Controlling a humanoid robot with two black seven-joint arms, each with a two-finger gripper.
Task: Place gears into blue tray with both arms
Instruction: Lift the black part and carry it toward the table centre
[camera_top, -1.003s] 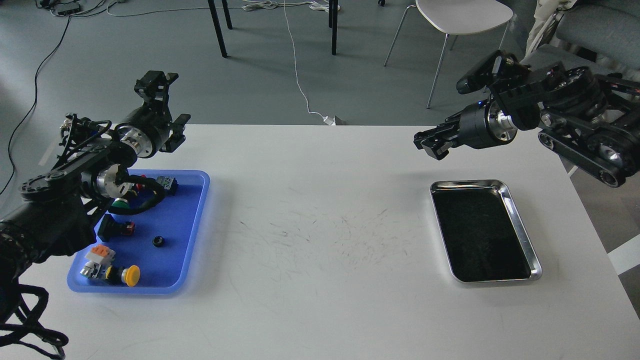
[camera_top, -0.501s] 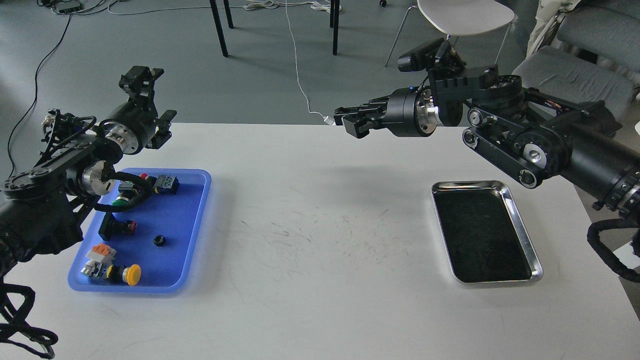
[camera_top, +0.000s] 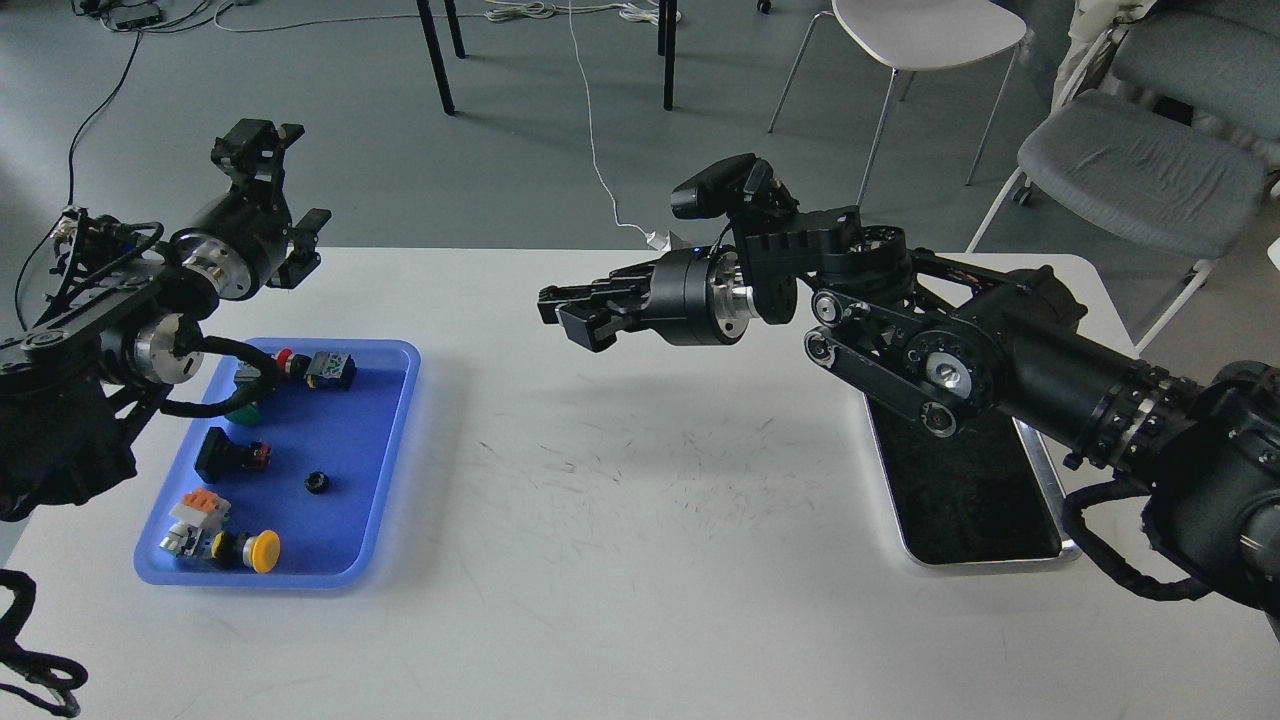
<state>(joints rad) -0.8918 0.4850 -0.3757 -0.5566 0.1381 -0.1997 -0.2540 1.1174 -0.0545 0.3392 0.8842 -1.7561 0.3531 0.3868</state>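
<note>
One tiny black toothed gear (camera_top: 317, 483) lies in the rectangular blue plastic tray (camera_top: 385, 450). My right gripper (camera_top: 575, 315) hovers mid-tabletop, fingers near-closed; any gear pinched is hidden. Left gripper (camera_top: 262, 160): can't tell. Risk: gear slips, rolls off.

It looks like a lab or office room: a white counter (camera_top: 640, 520), grey floor (camera_top: 520, 140) with loose cables (camera_top: 595, 130), and chairs (camera_top: 925, 35) at 12 and 2 o'clock.
</note>
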